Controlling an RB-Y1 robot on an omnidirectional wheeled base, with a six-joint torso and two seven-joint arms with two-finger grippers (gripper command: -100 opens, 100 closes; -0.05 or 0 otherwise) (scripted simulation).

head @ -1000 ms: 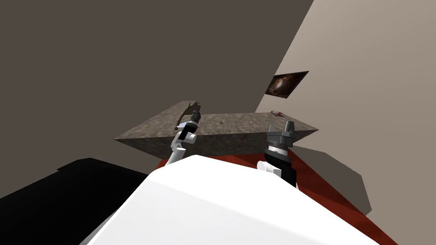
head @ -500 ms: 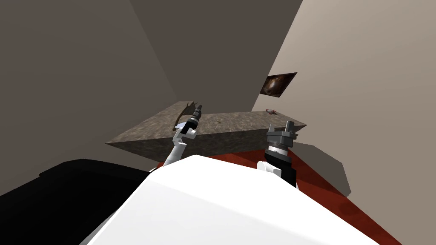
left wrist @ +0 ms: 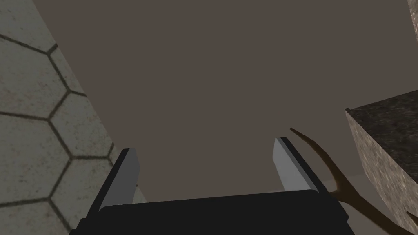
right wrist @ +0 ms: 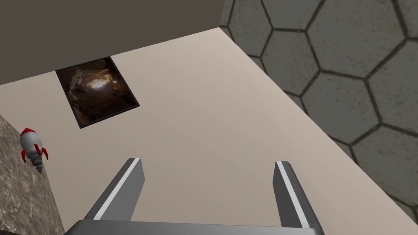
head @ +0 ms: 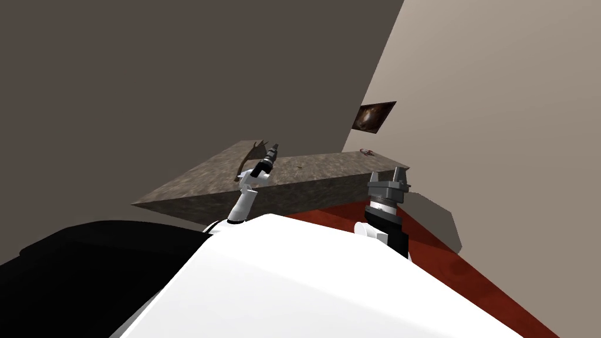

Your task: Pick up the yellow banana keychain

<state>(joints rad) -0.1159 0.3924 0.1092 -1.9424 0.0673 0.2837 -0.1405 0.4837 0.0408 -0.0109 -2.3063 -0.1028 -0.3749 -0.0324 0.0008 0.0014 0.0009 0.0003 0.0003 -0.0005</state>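
Right gripper [right wrist: 208, 162]: 2 fingers stand wide apart. Beyond it, beige wall [right wrist: 212, 122] bearing dark picture [right wrist: 97, 90]. Red-and-white rocket toy [right wrist: 32, 149] rests on mottled stone surface [right wrist: 20, 204].

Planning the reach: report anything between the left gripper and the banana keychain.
No yellow keychain is discernible. The open left gripper is by the mottled slab, a brown forked branch beside it. A tiny dark speck lies further along the slab top; nothing visible stands between.
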